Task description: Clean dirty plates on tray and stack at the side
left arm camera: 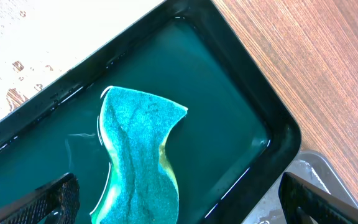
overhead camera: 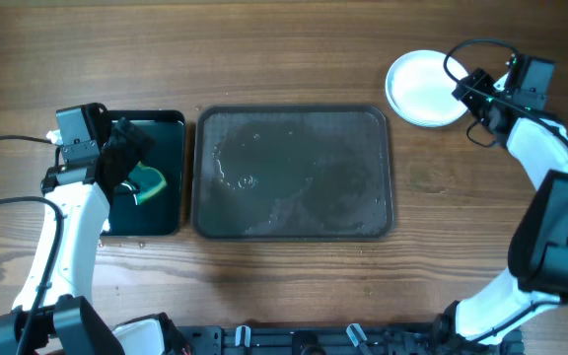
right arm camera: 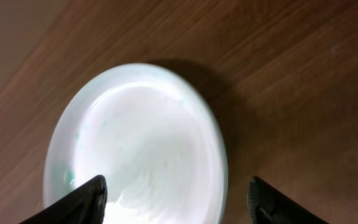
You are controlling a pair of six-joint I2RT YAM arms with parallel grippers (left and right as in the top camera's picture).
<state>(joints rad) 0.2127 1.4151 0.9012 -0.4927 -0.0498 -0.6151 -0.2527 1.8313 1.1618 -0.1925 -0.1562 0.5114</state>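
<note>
Overhead, the large grey tray (overhead camera: 294,126) is seen at the middle of the wooden desk (overhead camera: 294,49), its surface marked with water droplets and wet streaks. A white plate (overhead camera: 420,89) is set on the desk beyond the tray's far right corner, apart from it; whether more than one plate lies there cannot be told. The right end effector (overhead camera: 466,91) is held at the plate's right edge. In the right wrist view its fingers (right arm camera: 86,200) are spread wide above the plate (right arm camera: 135,137), nothing being gripped, and a faint greenish tint is seen near the plate's left rim.

Just left of the grey tray, a narrower black tray (overhead camera: 171,123) is placed, with a green sponge (overhead camera: 149,183) lying in it. The left end effector (overhead camera: 126,163) is held over this tray. In the left wrist view its fingers (left arm camera: 58,199) are parted on either side of the sponge (left arm camera: 138,149), which lies in shallow water and is not pinched.
</note>
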